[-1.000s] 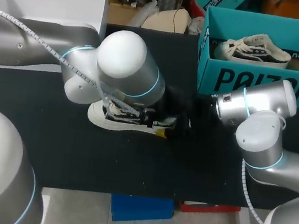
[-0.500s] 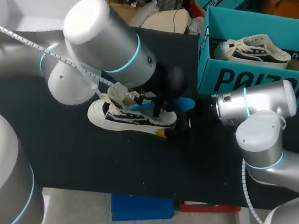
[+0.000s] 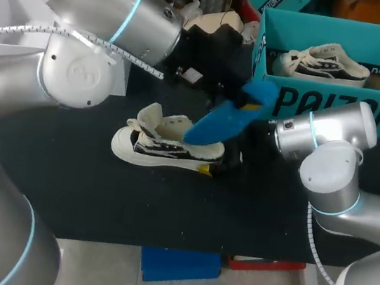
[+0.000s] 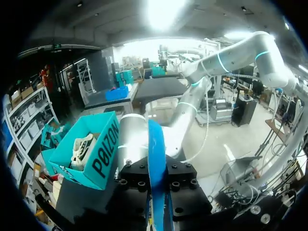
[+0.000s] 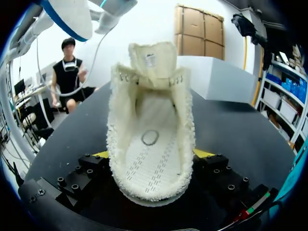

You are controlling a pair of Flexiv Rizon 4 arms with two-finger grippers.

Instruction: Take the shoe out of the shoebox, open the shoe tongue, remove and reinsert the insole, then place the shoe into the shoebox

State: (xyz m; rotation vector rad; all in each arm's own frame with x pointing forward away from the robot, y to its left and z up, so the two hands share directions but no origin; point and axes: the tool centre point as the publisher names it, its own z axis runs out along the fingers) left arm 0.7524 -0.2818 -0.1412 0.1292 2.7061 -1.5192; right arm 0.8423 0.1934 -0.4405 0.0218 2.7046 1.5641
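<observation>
Left arm has swung the blue insole (image 3: 223, 121) up from the shoe (image 3: 154, 144) in the last sec, left gripper (image 4: 156, 195) pinching one end of the prob. light, floppy pad, while right gripper (image 5: 151, 155) clamps the soft heel on the table (image 3: 64, 181).

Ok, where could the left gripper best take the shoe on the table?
Probably a side wall at midfoot, from above: the shoe stands upright, mouth open, tongue folded forward, and the right gripper holds the heel. The left gripper first has to release the insole.
</observation>
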